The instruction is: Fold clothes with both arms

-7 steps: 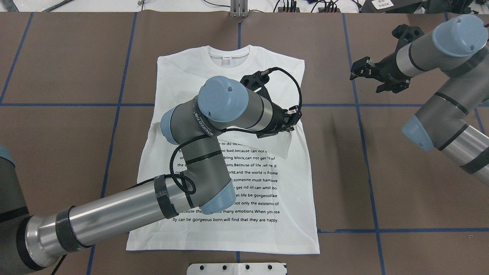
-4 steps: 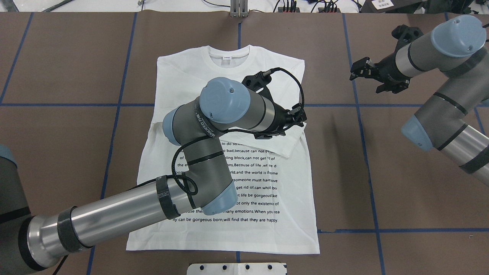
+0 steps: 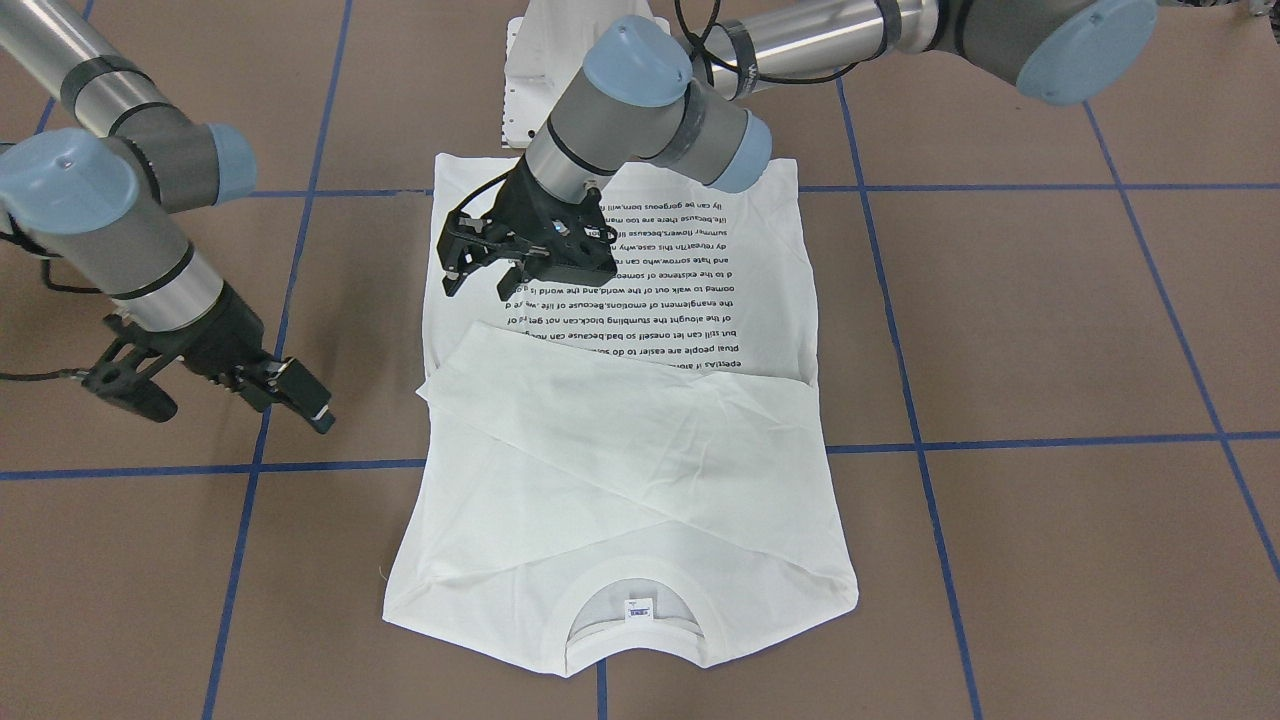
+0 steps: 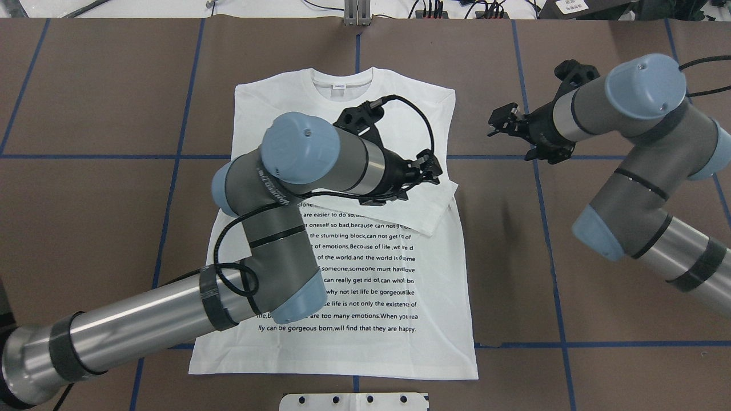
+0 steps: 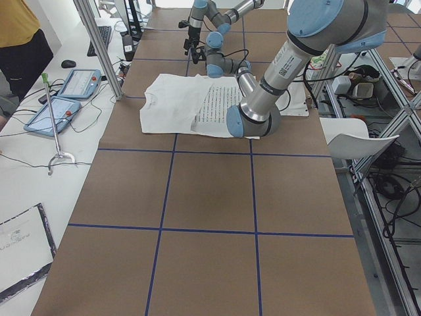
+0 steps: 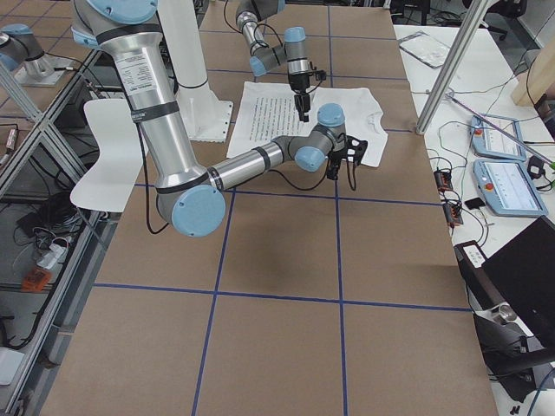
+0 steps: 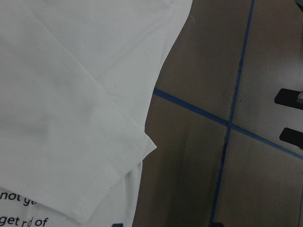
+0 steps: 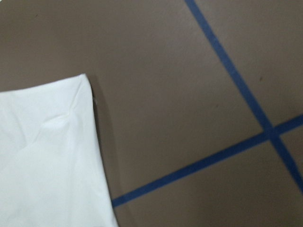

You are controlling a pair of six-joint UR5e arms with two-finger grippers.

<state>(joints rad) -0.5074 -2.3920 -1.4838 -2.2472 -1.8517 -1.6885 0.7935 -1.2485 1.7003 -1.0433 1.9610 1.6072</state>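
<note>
The white long-sleeved T-shirt [image 4: 365,268] lies flat on the table, text side up, collar away from the robot. Both sleeves are folded across its chest [image 3: 600,400]. The upper sleeve's cuff [image 4: 437,208] lies at the shirt's right edge and also shows in the left wrist view [image 7: 113,156]. My left gripper [image 4: 434,170] hovers over that cuff, open and empty [image 3: 478,285]. My right gripper [image 4: 499,123] is open and empty above bare table, just right of the shirt's shoulder corner [image 8: 71,94]. It also shows in the front view [image 3: 215,400].
The white pedestal base [image 4: 354,401] stands at the table's near edge, below the shirt hem. Blue tape lines [image 4: 537,171] grid the brown table cover. In the left side view a person [image 5: 20,39] and tablets [image 5: 66,92] are at a side desk.
My left gripper has let go of the sleeve, which now lies flat on the shirt, and the left arm has risen slightly. My right gripper has moved left toward the shirt's shoulder.
</note>
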